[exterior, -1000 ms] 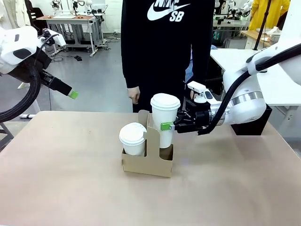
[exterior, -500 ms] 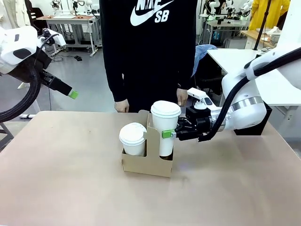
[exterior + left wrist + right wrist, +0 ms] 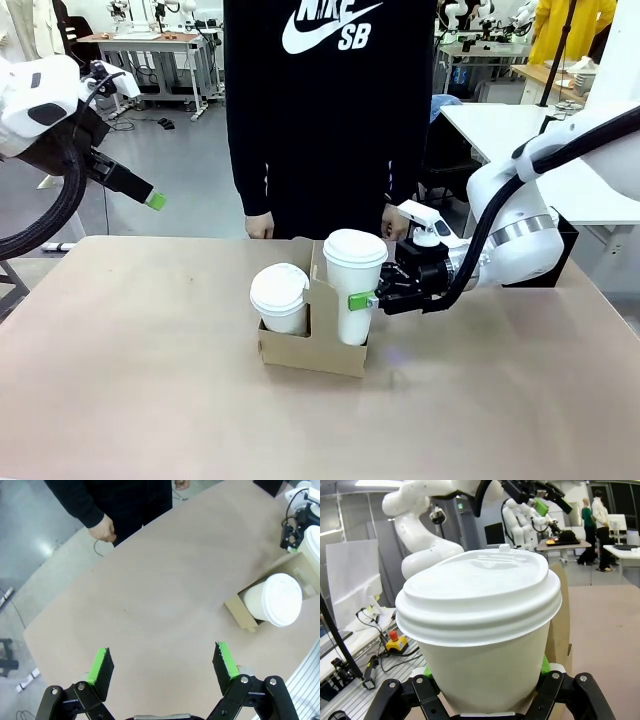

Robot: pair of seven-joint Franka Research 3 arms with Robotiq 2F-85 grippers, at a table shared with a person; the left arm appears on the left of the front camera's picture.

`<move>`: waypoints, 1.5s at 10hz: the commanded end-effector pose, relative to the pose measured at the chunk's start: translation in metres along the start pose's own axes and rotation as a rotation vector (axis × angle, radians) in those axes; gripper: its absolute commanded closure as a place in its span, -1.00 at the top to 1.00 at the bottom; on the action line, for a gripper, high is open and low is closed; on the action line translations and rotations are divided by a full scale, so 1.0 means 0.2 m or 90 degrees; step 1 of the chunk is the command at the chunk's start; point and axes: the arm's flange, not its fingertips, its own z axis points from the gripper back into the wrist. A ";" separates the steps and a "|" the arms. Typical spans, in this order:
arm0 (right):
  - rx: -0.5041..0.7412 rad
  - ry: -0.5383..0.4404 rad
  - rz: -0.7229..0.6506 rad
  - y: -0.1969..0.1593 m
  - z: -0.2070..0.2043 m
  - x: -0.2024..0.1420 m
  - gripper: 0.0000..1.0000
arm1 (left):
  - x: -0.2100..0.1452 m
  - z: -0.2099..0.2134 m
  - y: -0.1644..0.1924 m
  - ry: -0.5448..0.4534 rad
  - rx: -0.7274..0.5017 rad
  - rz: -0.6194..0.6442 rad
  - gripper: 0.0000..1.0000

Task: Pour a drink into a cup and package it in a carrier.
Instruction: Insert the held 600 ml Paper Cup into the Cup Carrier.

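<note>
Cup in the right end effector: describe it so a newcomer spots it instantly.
Mid-table stands a brown cardboard carrier holding two lidded white cups. The cup is the taller one on its right side, gripped by the right end effector; the neighbouring cup sits lower, untouched.

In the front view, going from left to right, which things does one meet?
Left pincer → shorter lidded cup → taller cup, both in the carrier → right pincer.

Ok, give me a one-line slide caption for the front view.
Right gripper holds a lidded white cup in the cardboard carrier, beside a second cup.
</note>
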 end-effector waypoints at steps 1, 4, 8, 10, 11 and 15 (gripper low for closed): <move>0.030 -0.005 0.042 0.00 0.04 -0.03 0.61 | 0.00 0.01 -0.01 0.003 0.000 0.007 1.00; 0.023 0.005 0.070 -0.02 0.08 -0.08 0.61 | 0.00 0.01 -0.01 0.003 0.000 0.007 1.00; 0.021 0.045 0.078 -0.04 0.11 -0.14 0.61 | 0.00 0.01 -0.01 0.003 0.000 0.007 1.00; 0.027 0.059 0.069 -0.06 0.12 -0.17 0.61 | 0.00 0.01 -0.01 0.003 0.000 0.007 1.00; 0.027 0.068 0.063 -0.06 0.13 -0.18 0.61 | 0.00 0.01 -0.01 0.003 0.000 0.007 1.00; 0.014 0.090 0.039 -0.03 0.15 -0.15 1.00 | 0.00 0.01 -0.01 0.003 0.000 0.007 1.00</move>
